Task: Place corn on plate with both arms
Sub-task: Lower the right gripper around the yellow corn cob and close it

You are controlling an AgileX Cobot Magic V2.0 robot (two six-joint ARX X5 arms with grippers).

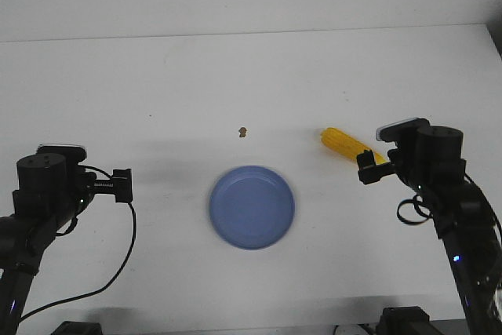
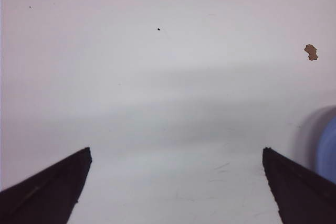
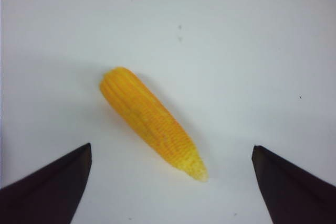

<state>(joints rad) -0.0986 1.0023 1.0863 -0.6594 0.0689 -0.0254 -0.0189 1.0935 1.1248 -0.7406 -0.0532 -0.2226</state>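
The yellow corn (image 1: 343, 143) lies on the white table at the right, its pointed end hidden behind my right arm. In the right wrist view the corn (image 3: 151, 122) lies on the table ahead of my open right gripper (image 3: 171, 153), its tip between the jaws' line, touching neither. The right gripper (image 1: 367, 169) hovers at the corn's near end. The blue plate (image 1: 252, 207) sits empty at the table's centre. My left gripper (image 1: 122, 185) is open and empty, left of the plate. In the left wrist view (image 2: 177, 153) only bare table lies between the jaws; the plate's edge (image 2: 328, 150) shows.
A small brown crumb (image 1: 243, 131) lies beyond the plate; it also shows in the left wrist view (image 2: 311, 52). A black cable (image 1: 118, 260) hangs from the left arm over the table's front. The table's far edge (image 1: 251, 34) meets the wall.
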